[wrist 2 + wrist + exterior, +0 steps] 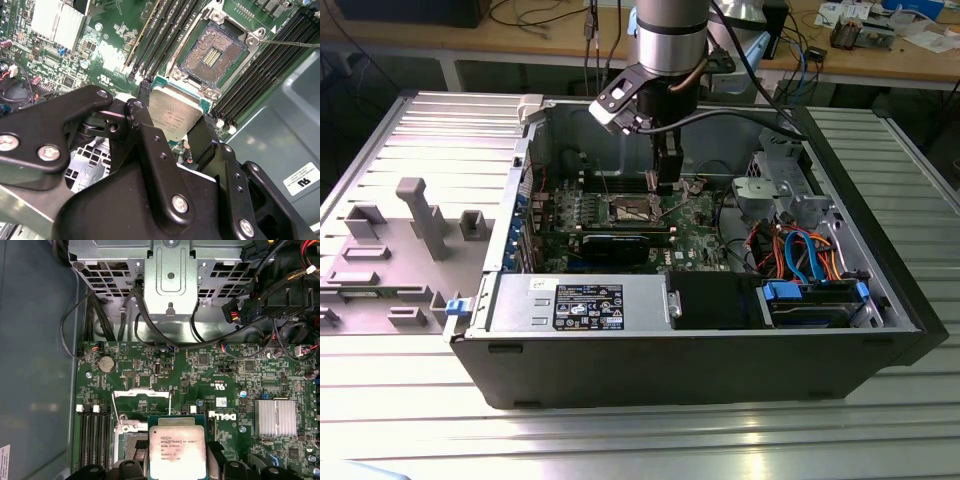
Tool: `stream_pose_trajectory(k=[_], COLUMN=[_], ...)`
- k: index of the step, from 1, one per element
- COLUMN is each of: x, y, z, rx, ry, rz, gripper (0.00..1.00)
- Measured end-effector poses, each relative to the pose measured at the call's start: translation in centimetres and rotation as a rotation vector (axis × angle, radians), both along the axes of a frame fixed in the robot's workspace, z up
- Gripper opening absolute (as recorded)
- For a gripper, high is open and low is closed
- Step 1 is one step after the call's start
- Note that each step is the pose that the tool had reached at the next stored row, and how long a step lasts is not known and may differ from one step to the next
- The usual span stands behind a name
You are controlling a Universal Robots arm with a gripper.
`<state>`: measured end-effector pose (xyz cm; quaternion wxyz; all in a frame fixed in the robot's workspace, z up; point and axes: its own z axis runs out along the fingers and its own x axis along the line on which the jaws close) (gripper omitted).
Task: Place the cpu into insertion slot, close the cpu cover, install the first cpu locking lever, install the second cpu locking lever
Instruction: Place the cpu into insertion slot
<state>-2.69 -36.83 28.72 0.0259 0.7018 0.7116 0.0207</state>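
Your hand (pixel 172 125) grips the cpu (pixel 175 112): the two black fingers (pixel 142 125) are narrowed onto opposite edges of the chip, and its silver top with the print faces the camera in both wrist views. The cpu is not in the slot (pixel 214 49). In the second wrist view it hangs just beside the slot, at the corner nearer to the hand, and you cannot tell from here whether it touches anything below. The slot lies uncovered, so you see its field of contacts and the dark centre. In the first wrist view the cpu (pixel 176 452) hides a part of the slot (pixel 131 444), and the cover (pixel 141 393) stands raised on the side of the slot away from the hand, a thin silver frame with an open window. Black memory slots (pixel 165 35) run along both sides of the slot. In the exterior view the hand (pixel 667 183) reaches down from the arm (pixel 670 40) into the open case (pixel 720 370), above the green board (pixel 700 235), and the case lies on the ribbed metal bench (pixel 620 440).
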Motion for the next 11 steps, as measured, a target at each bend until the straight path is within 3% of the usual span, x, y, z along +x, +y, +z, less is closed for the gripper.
stream_pose_trajectory(k=[11], x=[0.00], y=[0.00], z=[-0.05], rx=[0.0000], ry=[0.0000], rz=[-0.030], gripper=[0.55])
